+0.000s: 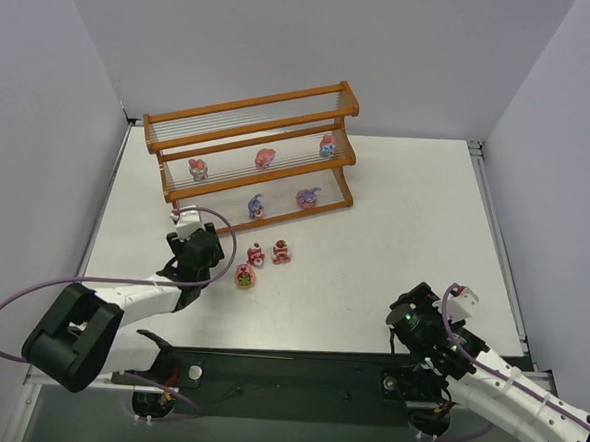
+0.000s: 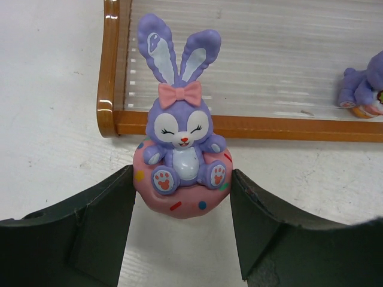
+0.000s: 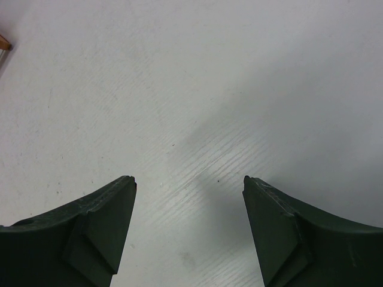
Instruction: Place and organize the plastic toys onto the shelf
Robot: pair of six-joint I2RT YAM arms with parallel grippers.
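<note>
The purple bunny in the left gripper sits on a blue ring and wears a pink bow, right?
Not blue: the left wrist view shows the purple bunny sitting on a pink ring. The pink bow and the left gripper holding it are right.

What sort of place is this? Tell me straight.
Probably a robot lab cell: white table boxed by bare grey walls, a wooden shelf, the left gripper holding a bunny toy.

White arms (image 1: 135,298) — black joints (image 1: 67,339), purple cables (image 1: 101,280), dark-green claw fingers (image 3: 90,239).
</note>
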